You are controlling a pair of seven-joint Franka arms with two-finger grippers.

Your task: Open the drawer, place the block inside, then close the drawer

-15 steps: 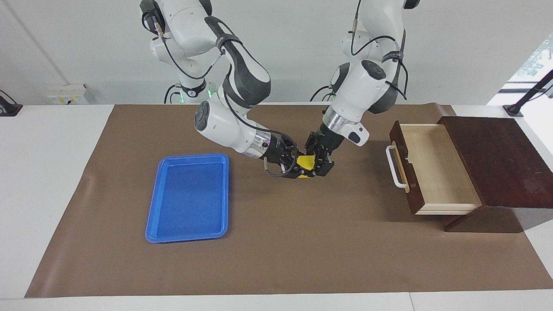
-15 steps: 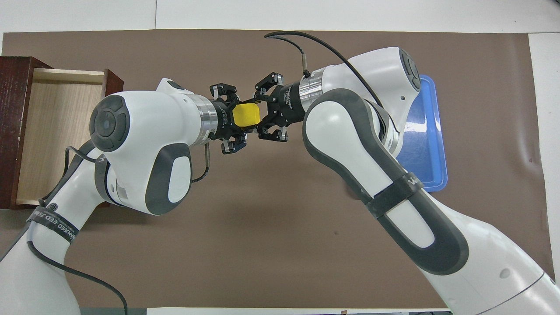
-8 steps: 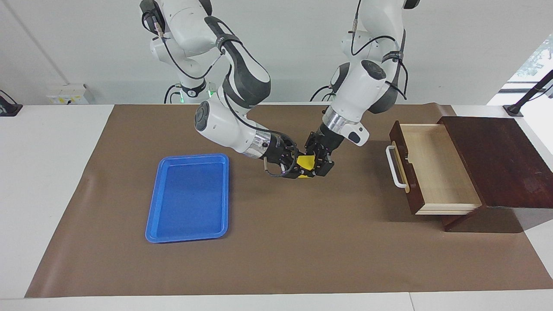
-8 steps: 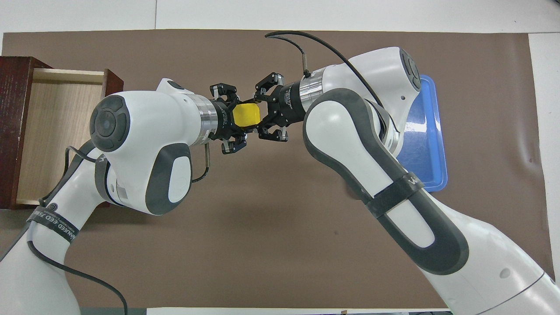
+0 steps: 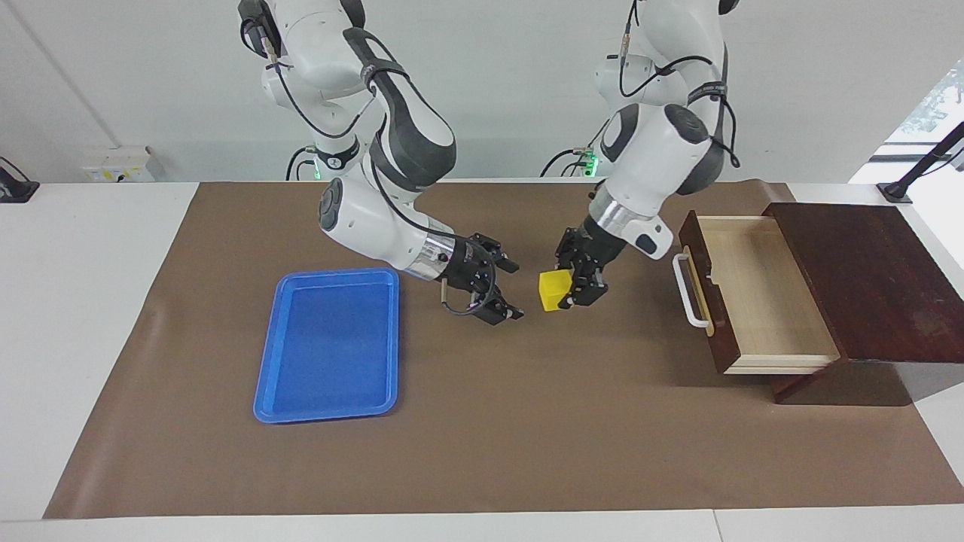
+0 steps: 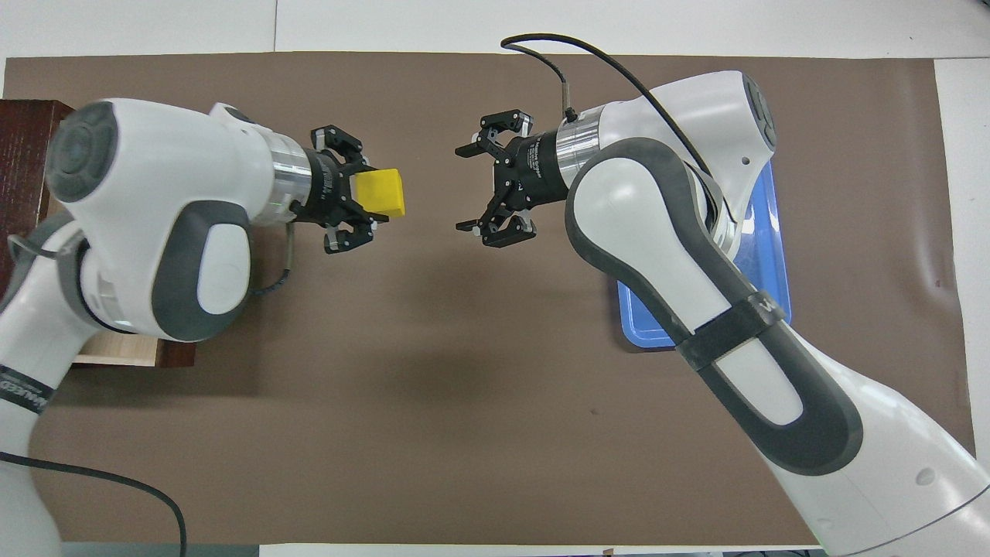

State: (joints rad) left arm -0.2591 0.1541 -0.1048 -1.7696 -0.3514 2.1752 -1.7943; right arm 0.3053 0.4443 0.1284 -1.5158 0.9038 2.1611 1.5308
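A: Report the position of the small bright yellow cube block (image 5: 554, 290).

B: It is held in the left claw (image 5: 576, 288), which is clamped on it, up in the air over the brown mat (image 5: 527, 421) on the white tabletop (image 5: 90, 316), between the flat blue plastic tray (image 5: 329, 345) and the dark brown wooden drawer (image 5: 753, 293).

A: What differs from one second ago?

B: At that time both claws gripped the block together. The right claw (image 5: 503, 290) has since let go; its fingers now stand wide apart, and it has drawn back toward the tray. A clear gap separates it from the block. The left claw has carried the block toward the drawer's end of the tabletop.

A: Drawer condition?

B: Unchanged. It stands pulled out of its dark wooden box (image 5: 866, 278), the pale light-wood interior exposed. The white bar handle (image 5: 687, 290) faces the block.

A: Confirm in the overhead view.

B: The block (image 6: 379, 193) projects from the left claw (image 6: 363, 203); the right claw (image 6: 481, 186) is spread open, well apart from it.
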